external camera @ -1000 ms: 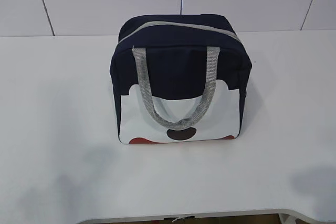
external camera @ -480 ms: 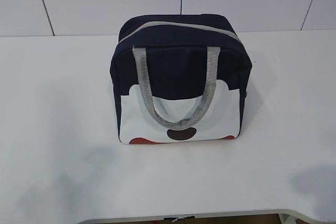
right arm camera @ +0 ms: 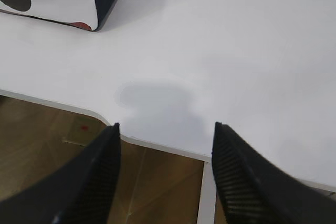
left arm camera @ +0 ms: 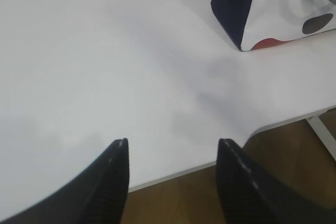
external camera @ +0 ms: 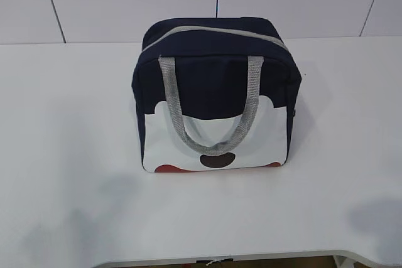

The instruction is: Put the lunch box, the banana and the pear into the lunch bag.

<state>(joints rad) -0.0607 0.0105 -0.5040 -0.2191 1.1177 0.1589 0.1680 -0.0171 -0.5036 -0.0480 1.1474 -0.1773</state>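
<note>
Lunch bag (external camera: pixel 213 95) stands upright mid-table (external camera: pixel 69 155), nearer the far edge, zipper closed. Left gripper (left arm camera: pixel 172 153) and right gripper (right arm camera: pixel 165 135) hover spread wide, empty, above the near edge.

Navy lunch bag (external camera: pixel 213 92) with grey handles, white front panel, dark and red marks; white table (external camera: pixel 69 123).

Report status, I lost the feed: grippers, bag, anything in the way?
Left gripper and right gripper open, empty, over the table's near edge. Lunch bag upright, zipped shut. Lunch box, banana, pear not in view. Nothing blocking.
</note>
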